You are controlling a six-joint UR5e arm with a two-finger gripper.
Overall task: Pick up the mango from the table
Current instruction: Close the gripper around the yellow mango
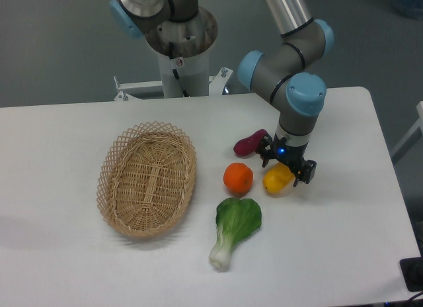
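Note:
The mango (276, 180), yellow with an orange blush, lies on the white table (344, 241) right of centre. My gripper (287, 167) points straight down over the mango's right half. Its dark fingers stand spread on either side of the fruit, one finger (266, 157) at the upper left and the other at the lower right. The jaws look open around the mango, which appears to rest on the table. The gripper body hides the top of the mango.
A round orange (238, 178) sits just left of the mango. A purple sweet potato (250, 142) lies behind it, beside the gripper. A green bok choy (236, 227) lies in front. A wicker basket (147, 178) stands at the left.

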